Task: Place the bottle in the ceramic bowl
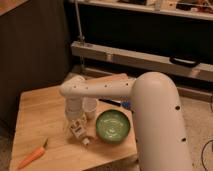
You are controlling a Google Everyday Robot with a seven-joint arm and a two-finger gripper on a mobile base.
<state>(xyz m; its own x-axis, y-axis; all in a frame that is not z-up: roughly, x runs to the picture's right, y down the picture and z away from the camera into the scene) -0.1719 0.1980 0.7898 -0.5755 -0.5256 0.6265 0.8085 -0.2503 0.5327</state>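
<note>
Camera view, single frame: we note the white arm (107, 89) reaching from lower right across the wooden counter (40, 112), wrist bent downward. The gripper (75, 124) hangs at the wrist's end, low over the counter, directly at the bottle (81, 135). Whether it is open or already clamped on the bottle we cannot tell; the two overlap from this angle. The bottle lies tilted on the counter under the gripper, cap end pointing toward the near edge, just left of the ceramic bowl (113, 126) and outside it. The green bowl sits upright near the counter's front right, nothing visible inside it. We log a small white cup (90, 107) just behind the bottle, close to the gripper. A carrot (31, 157) lies at the near left corner, well apart from the rest. Some blue item (125, 105) shows behind the bowl, partly hidden by the arm.
</note>
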